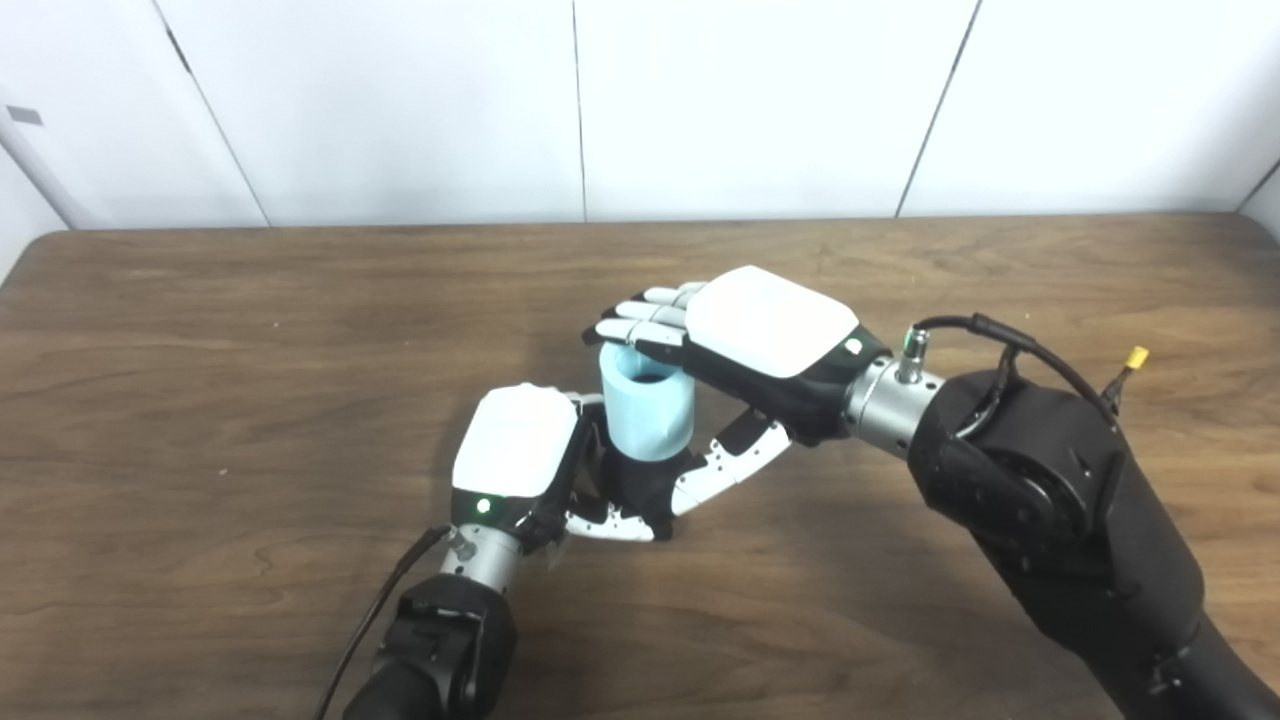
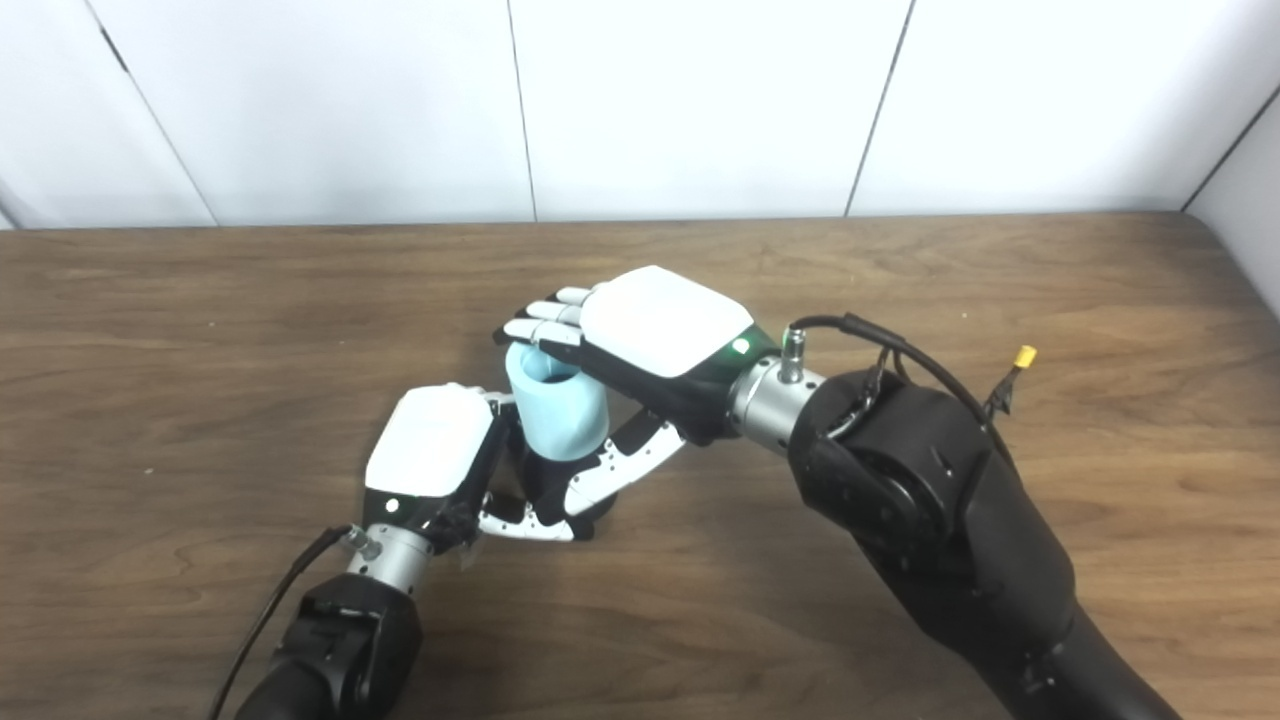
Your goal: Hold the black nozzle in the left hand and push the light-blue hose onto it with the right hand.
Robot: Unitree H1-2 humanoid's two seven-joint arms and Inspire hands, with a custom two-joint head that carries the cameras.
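Left robot hand (image 1: 520, 450): closed low over the bench (image 1: 200, 400), fingers wrapped around the black nozzle (image 1: 640, 485), apparently bracing it upright so the hose has a fixed target.
Right robot hand (image 1: 750, 335): open over the light-blue hose (image 1: 648, 405) from above and behind, thumb underneath, placed to press downward.
Hose position: upright, open end up, directly above the nozzle and touching it; how deep it is seated cannot be told.

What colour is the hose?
Light blue hose, clearest in the left eye view.
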